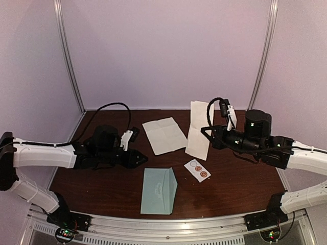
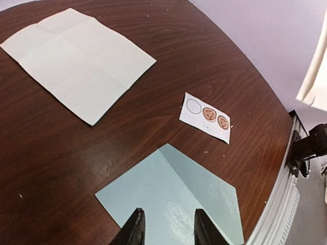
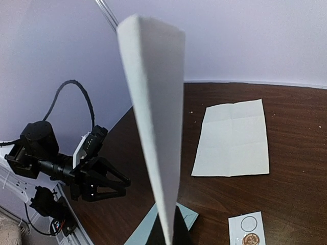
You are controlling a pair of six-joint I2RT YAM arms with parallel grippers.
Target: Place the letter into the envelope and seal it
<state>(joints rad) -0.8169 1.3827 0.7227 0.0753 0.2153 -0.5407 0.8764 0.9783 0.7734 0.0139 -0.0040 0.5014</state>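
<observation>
The dark wooden table (image 1: pixel 112 189) fills the lower half of the top view. On it, in the upper middle, a flat creased white sheet (image 1: pixel 163 135) lies alone. To its right, a folded white letter (image 1: pixel 198 127) hangs from the right gripper (image 1: pixel 207 133), which is closed on it. In the right wrist view this letter stands on edge through the middle of the frame and hides the table behind it.

The envelope (image 1: pixel 159 190) lies flat in the lower middle of the top view, near the front edge, and nothing touches it. Just beside its upper right corner is a small white sticker strip (image 2: pixel 205 117) with one empty circle and two brown stickers.

The left arm reaches in low from the left. The left gripper (image 2: pixel 168 214) hovers at the envelope's upper left, its fingers (image 2: pixel 136 224) a little apart and holding nothing. The right arm comes in from the right, its wrist turned toward the centre.
</observation>
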